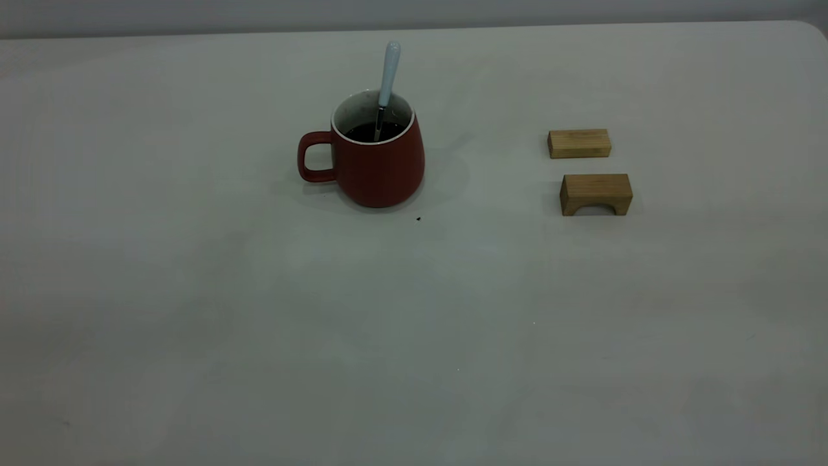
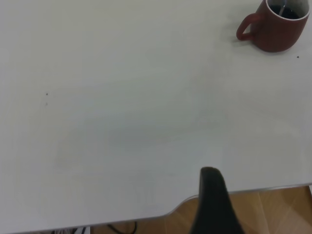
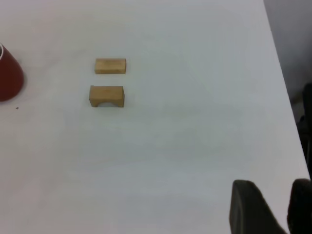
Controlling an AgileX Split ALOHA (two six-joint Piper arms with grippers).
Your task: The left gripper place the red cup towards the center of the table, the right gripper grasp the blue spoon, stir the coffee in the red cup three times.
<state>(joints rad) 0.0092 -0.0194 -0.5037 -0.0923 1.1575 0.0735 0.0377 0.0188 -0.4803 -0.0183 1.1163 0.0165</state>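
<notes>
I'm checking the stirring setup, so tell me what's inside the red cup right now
Inside the red cup there is dark coffee, and the blue spoon stands in it, handle leaning on the far rim. The spoon's bowl is hidden under the liquid.

no readable text, labels or numbers anywhere

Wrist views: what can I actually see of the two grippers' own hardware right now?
Very little. The left gripper shows one matte black finger with a rounded tip. The right gripper shows two dark, blunt fingers. No cables, labels or markings are visible.
</notes>
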